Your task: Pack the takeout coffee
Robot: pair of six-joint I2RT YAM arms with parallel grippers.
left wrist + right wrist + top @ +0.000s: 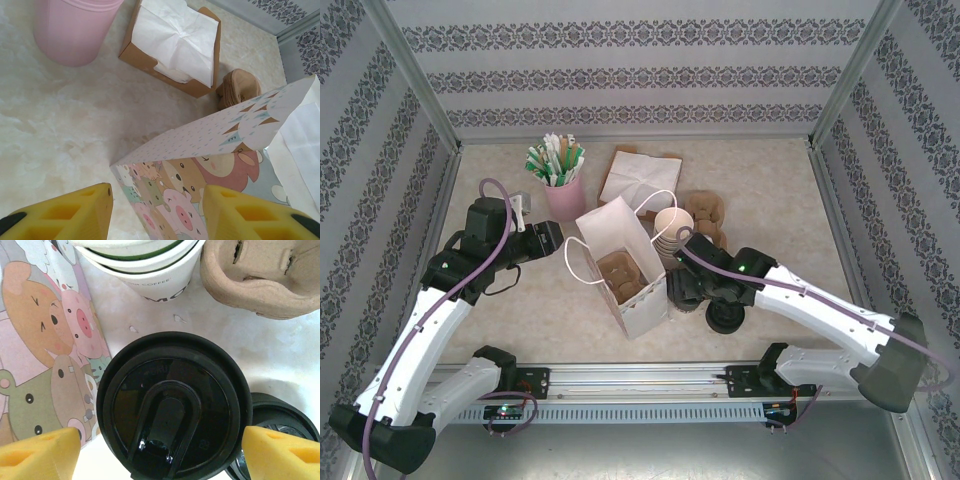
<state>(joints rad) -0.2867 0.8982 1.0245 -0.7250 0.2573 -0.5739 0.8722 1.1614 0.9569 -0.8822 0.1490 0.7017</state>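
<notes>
flanking takeout coffee, right end effector released; left one released by carrier-filled bag.

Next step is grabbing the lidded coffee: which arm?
Right. The right gripper, open, hangs directly over the takeout coffee, jaws either side of it. The left gripper is on the other side of the paper bag, at its corner.

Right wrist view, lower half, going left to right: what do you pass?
Cartoon-printed paper bag → takeout coffee, seen from above by its black lid → loose black lid at the right edge.
</notes>
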